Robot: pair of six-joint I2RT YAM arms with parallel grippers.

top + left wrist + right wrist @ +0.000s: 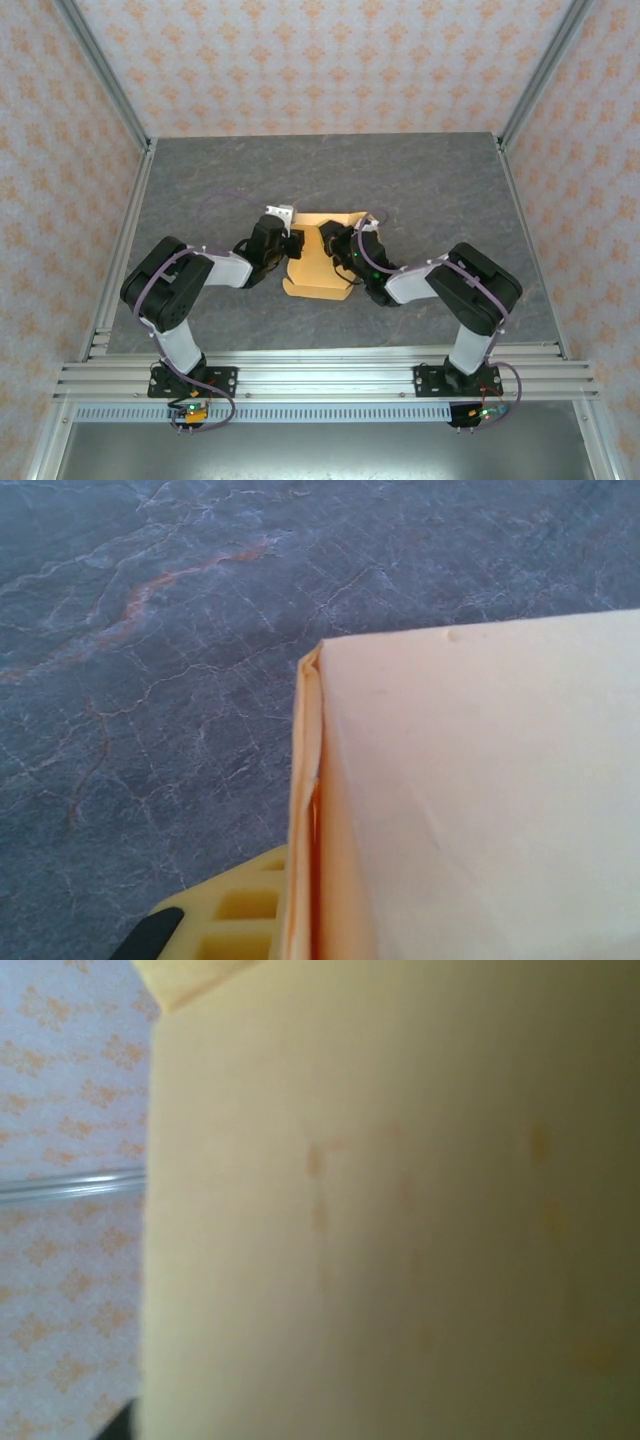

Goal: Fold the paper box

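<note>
**A:** From above, the paper box (pixel 318 265) sits mid-table (pixel 420 190), half formed. The left gripper (pixel 295 245) is at its left wall and the right gripper (pixel 332 240) is over its middle.

**B:** Left wrist?

**A:** The doubled wall edge runs down beside a yellow finger (pixel 235 912). I'd say the jaws are pinched tight on that wall.

**B:** Right wrist?

**A:** Cardboard is right against the lens, so I cannot tell whether those jaws are wide or closed.

**B:** Risk?

**A:** A raised flap may spring back if it isn't held, and a hard left pinch could crease or drag the thin sheet
</note>
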